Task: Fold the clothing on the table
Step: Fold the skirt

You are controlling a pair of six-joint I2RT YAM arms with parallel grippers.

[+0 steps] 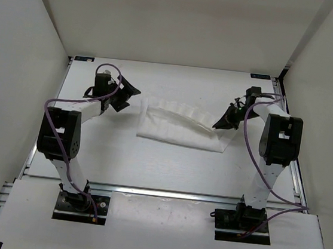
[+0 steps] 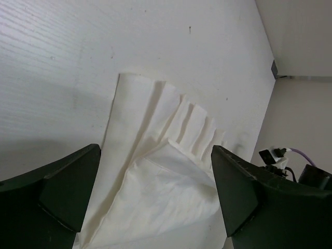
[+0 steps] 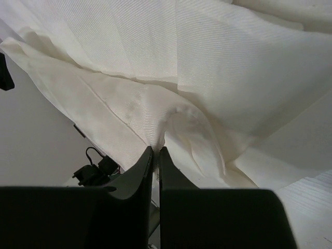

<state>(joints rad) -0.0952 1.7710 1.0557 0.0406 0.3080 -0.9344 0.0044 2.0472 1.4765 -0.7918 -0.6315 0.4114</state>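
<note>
From above: shows clothing (image 1: 178, 124) mid-table (image 1: 150, 165), partly folded, pleats along the far edge. Finds left gripper (image 1: 126, 96) spread wide just beside the left end, holding nothing. Finds right gripper (image 1: 226, 121) pressed together on the right corner.

Left wrist: looks down between parted fingers (image 2: 57, 192) onto a folded layer. Best to lift clear before any pull.

Right wrist: pinches a raised ridge of fabric. Should carry the corner low and level toward the far edge, match edges, and avoid dragging the lower layer.

No containers in view.
</note>
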